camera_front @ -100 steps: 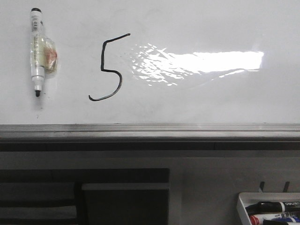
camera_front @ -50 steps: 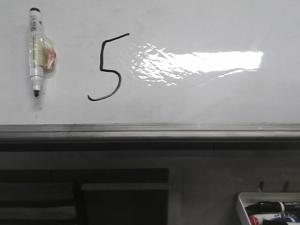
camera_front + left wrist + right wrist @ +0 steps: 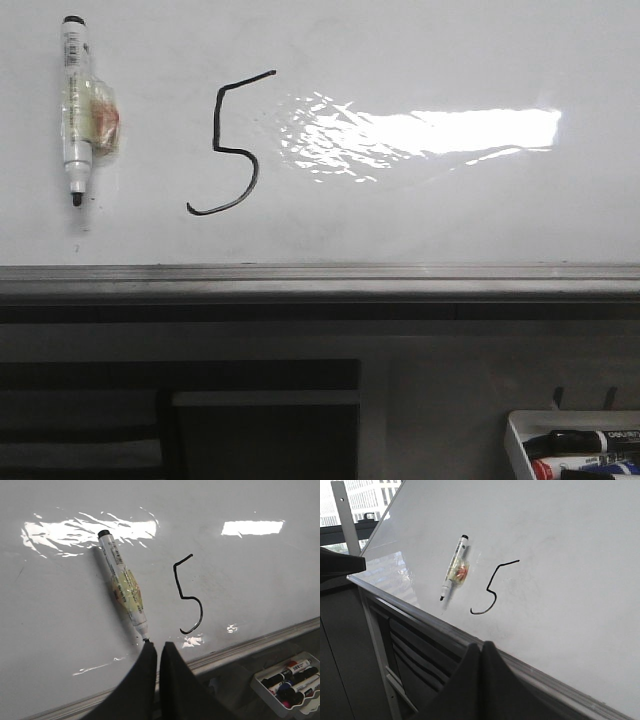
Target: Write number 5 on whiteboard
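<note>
Both grippers look the same tbh: the left gripper (image 3: 157, 652) has two plain matte black fingers, smooth and tapering to narrow tips. The right gripper (image 3: 481, 652) matches it, no markings or screws showing.

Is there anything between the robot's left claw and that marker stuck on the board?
Nothing visible. In the left wrist view the left gripper, fingers slightly apart, sits just short of the marker tip, with only bare whiteboard between. The number 5 lies off to one side.

number 5 (image 3: 232, 143) black | whiteboard (image 3: 420, 220) glossy white (grey ledge)
</note>
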